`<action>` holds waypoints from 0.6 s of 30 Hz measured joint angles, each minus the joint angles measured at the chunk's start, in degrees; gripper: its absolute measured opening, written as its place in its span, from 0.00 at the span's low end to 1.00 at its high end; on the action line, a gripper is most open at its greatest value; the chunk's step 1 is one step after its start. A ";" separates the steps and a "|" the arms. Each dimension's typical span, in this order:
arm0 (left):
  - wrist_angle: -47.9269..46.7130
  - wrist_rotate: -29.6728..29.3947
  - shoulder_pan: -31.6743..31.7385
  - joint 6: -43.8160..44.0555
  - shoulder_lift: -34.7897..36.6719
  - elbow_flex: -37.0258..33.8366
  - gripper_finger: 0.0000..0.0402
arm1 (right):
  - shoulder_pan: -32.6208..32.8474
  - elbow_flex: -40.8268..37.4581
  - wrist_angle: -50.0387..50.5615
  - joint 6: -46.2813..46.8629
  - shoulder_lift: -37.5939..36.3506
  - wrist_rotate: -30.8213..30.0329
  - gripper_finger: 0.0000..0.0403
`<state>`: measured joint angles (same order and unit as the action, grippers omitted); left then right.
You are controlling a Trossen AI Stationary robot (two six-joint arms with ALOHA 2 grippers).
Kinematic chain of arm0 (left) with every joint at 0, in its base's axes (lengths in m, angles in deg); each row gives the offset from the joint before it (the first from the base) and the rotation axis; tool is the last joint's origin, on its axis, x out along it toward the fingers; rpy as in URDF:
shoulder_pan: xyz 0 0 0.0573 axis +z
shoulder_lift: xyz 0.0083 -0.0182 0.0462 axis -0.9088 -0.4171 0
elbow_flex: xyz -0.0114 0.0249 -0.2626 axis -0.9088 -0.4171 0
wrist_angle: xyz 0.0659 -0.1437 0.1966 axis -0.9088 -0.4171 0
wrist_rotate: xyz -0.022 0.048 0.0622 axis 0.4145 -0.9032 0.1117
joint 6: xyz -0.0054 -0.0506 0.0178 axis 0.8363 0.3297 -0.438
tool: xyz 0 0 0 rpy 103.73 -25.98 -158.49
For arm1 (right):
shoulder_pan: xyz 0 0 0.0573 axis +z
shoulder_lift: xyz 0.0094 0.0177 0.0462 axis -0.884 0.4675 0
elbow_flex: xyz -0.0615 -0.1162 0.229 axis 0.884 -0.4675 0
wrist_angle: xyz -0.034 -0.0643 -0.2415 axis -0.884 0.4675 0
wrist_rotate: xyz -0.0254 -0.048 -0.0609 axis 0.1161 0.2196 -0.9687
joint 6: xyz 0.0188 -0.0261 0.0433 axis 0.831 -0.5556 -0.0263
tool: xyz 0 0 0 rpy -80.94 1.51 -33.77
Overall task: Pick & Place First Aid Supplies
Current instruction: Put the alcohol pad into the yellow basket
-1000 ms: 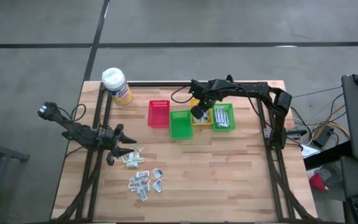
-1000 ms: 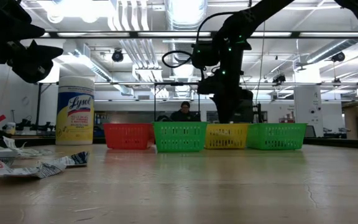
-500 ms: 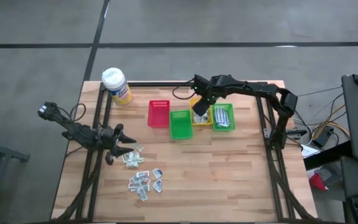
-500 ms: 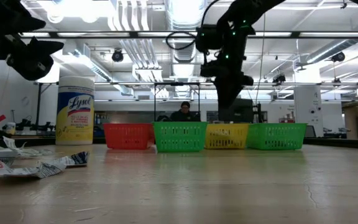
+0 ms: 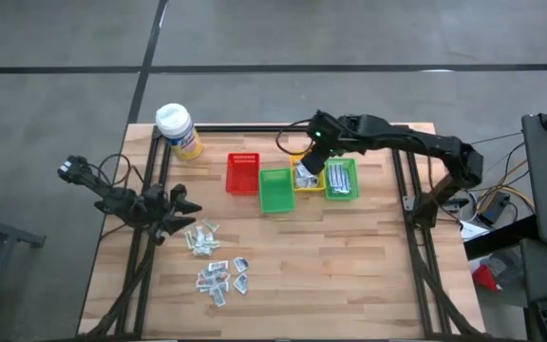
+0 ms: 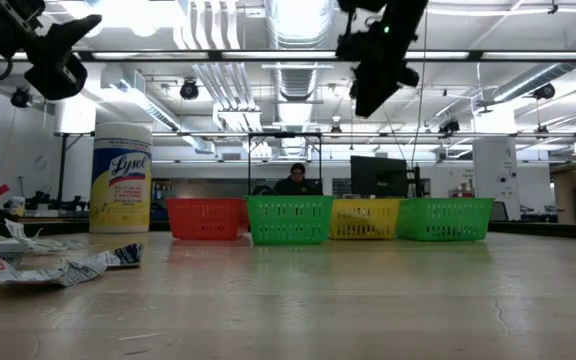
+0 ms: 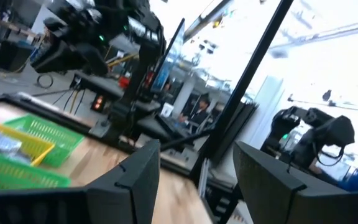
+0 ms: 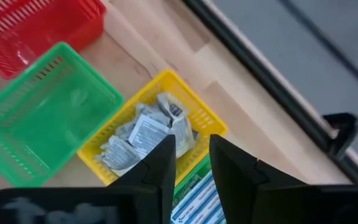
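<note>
Several first aid supplies (image 5: pixel 213 261) lie loose on the wooden table near its front left; in the low view they are crinkly packets (image 6: pixel 68 268). More packets fill the yellow bin (image 8: pixel 145 134), and striped strips lie in the right green bin (image 5: pixel 340 179). My right gripper (image 8: pixel 192 158) hangs high above the yellow bin (image 5: pixel 307 180), pointing steeply down, open by a narrow gap with nothing between its fingers. My left gripper (image 5: pixel 180 207) stands half open at the table's left, just beyond the loose packets, and is empty in its wrist view (image 7: pixel 194 168).
A red bin (image 5: pixel 243 173) and a second green bin (image 5: pixel 275 190) stand in the row with the other two at the table's far middle. A yellow wipes bottle with a white cap (image 5: pixel 177 128) stands at the far left corner. A person sits in the room behind (image 6: pixel 296 178).
My right gripper has risen well clear of the yellow bin and drifted a little toward the table's right edge. My left gripper has tipped its fingers upward, away from the loose packets. The packets on the table have not moved.
</note>
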<state>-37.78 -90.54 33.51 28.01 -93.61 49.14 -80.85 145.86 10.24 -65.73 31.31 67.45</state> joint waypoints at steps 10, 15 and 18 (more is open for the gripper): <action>6.16 0.00 0.00 0.45 0.00 0.00 0.49 | 6.33 -4.84 -0.61 3.94 -9.11 -1.76 0.18; 9.93 0.15 0.00 2.91 0.00 0.30 0.49 | 10.12 -9.12 -2.39 8.66 -12.97 -4.62 0.17; 9.72 0.79 -0.02 2.91 -1.30 1.29 0.49 | 12.22 -12.08 -3.99 11.53 -15.05 -5.74 0.18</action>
<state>-28.06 -89.75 33.49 30.93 -94.91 50.43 -68.63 133.77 6.24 -54.19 16.25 61.71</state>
